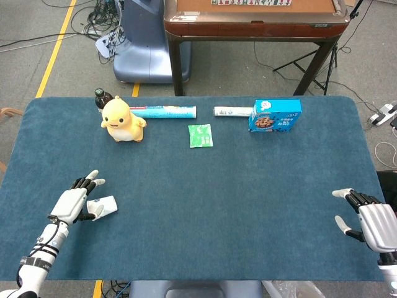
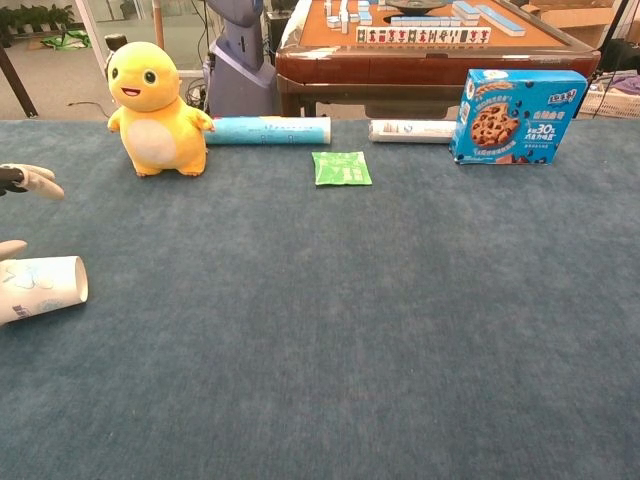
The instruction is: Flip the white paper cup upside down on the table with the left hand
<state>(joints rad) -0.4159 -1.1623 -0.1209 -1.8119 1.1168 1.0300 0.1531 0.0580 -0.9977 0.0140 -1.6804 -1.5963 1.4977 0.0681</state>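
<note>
The white paper cup lies on its side on the blue table cloth near the front left, its base toward the table's middle; it also shows in the chest view as cup at the left edge. My left hand is right beside it with fingers spread well above the cup. The thumb lies at the cup's upper side, and no grip is closed around it. My right hand hovers at the front right edge with fingers apart and nothing in it; the chest view does not show it.
At the back stand a yellow duck plush, a blue-white tube, a green packet, a white tube and a blue cookie box. A wooden table stands behind the cloth.
</note>
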